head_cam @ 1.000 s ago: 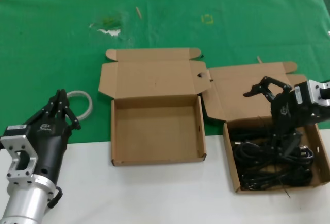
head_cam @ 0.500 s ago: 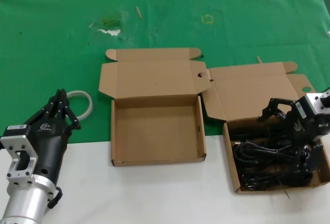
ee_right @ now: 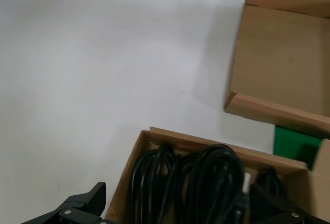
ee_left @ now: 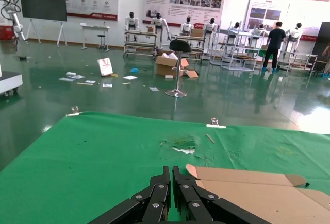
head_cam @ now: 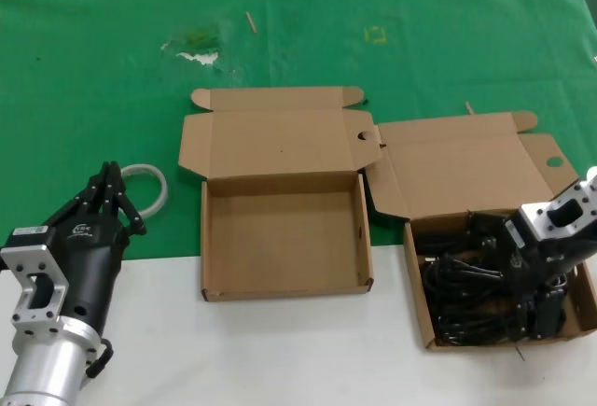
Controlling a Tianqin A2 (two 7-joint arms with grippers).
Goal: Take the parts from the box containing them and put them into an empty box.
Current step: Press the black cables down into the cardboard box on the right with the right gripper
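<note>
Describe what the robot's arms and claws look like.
Left arm: silver ribbed cylinder, grey metal bracket, black housing with a small white logo, and a black claw of linked bars. Right arm: grey block with a dark hole above a black claw.

A wide hall with a glossy dark green floor [ee_left: 129, 98] reflects bright overhead light. Along the pale far wall [ee_left: 131, 2] hang large display posters [ee_left: 184, 0] – red-headed, with rows of pictures. A dark screen [ee_left: 43, 5] stands on a tripod near a white table [ee_left: 95, 29]. A black stool [ee_left: 178, 67] stands mid-floor, cardboard boxes [ee_left: 172, 65] behind it – papers [ee_left: 98, 77] lie scattered nearby. Humanoid robots [ee_left: 160, 26] and metal racks [ee_left: 240, 46] line the back.
</note>
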